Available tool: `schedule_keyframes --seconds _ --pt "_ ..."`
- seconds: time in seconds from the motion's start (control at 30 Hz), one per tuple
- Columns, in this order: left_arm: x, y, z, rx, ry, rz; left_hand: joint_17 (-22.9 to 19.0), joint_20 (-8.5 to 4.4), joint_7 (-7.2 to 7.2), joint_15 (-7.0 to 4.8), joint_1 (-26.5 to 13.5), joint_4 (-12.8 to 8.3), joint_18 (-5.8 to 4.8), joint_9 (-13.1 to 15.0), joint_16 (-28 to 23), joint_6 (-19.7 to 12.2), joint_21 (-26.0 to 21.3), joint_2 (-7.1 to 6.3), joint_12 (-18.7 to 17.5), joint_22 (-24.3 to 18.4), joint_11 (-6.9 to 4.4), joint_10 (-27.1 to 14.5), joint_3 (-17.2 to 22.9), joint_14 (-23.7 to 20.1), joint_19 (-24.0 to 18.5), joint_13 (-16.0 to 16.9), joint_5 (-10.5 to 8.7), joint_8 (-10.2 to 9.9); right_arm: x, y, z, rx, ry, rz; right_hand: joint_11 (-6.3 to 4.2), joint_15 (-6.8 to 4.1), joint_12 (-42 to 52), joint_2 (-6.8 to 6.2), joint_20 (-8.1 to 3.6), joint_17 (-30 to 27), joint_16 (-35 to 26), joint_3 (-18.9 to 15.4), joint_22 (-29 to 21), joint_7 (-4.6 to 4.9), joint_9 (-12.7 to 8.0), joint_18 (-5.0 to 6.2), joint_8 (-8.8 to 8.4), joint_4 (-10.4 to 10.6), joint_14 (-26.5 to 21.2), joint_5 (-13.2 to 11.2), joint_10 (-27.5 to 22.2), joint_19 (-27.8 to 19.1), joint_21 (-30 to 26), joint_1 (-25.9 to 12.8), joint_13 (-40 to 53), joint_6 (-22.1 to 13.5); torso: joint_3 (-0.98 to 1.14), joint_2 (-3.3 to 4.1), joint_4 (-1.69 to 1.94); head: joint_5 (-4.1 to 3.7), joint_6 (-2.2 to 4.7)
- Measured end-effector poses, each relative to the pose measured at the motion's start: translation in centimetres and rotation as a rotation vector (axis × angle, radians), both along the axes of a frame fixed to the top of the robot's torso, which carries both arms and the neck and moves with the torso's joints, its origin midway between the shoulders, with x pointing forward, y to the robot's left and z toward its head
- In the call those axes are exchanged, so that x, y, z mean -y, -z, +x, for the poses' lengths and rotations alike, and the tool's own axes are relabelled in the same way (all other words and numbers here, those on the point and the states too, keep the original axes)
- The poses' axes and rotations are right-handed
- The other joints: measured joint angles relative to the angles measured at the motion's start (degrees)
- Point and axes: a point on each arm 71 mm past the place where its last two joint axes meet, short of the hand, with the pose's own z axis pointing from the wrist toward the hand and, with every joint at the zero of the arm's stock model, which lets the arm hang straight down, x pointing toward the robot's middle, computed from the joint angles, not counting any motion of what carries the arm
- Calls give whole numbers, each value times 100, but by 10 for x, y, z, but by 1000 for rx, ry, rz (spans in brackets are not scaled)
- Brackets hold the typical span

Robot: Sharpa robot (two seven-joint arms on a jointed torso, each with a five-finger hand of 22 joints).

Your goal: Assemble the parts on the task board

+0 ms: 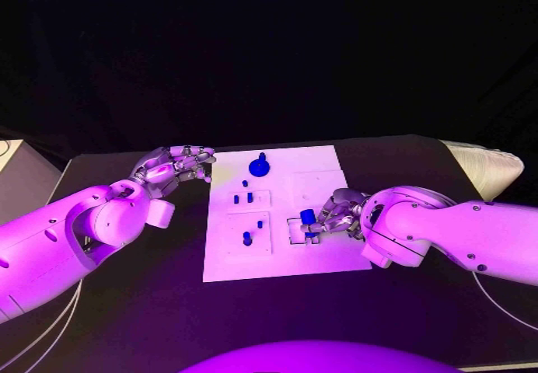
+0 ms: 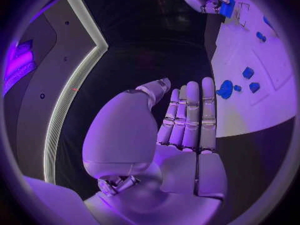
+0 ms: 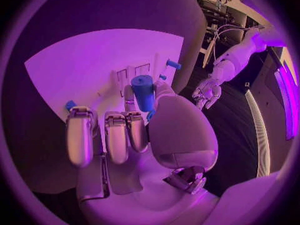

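The white task board lies in the middle of the black table. My right hand hovers over a square recess near the board's right side and pinches a blue cylinder part between thumb and finger; the right wrist view shows that part upright above the board. My left hand sits at the board's far left corner, holding nothing, its fingers stretched out side by side. A large round blue part stands at the board's far edge. Small blue pegs stand in the left-hand insets.
A pale padded object lies at the table's far right corner. A light box stands off the table's left edge. Bare black table stretches in front of the board and to both sides.
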Motion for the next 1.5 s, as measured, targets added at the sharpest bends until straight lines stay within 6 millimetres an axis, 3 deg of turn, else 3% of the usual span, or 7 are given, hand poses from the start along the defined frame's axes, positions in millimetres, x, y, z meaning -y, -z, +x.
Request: schedule_keyframes --seconds 0.37,0.77,1.13,1.5 --pt "0 0 0 -1 2 0 0 0 0 0 0 0 1 0 0 0 0 0 0 0 0 0 0 0 0 0 0 0 -18 8 4 -17 -34 -4 0 0 -22 -41 0 -1 0 -1 -1 -2 30 0 -3 0 0 -91 0 0 0 -41 -1 44 0 4 7 13 -12" --pt "0 0 0 -1 3 0 0 0 0 0 0 0 0 0 0 0 0 0 0 0 0 0 0 0 0 0 0 0 -19 13 9 -26 -57 -37 0 0 -89 -105 1 -1 0 -17 -2 -18 57 0 -1 16 0 -324 0 0 -33 -184 -2 60 -1 4 0 41 -46" --pt "0 0 0 -2 4 0 0 0 0 0 0 0 0 0 0 0 0 0 0 1 0 0 0 0 0 0 0 0 -20 13 9 -29 -79 -55 0 0 -124 -101 1 -1 0 -50 -2 -18 69 0 5 15 0 -385 0 -1 -56 -224 -2 60 2 4 -1 52 -76" --pt "0 0 0 -2 4 1 0 0 0 0 0 0 1 1 0 0 -38 0 0 -10 0 0 0 0 0 0 0 0 -22 15 12 -21 -80 -67 0 0 -191 -82 1 -1 0 -233 -3 -8 160 0 72 6 0 -974 0 -1 -139 -418 -3 50 2 4 -1 58 -88"
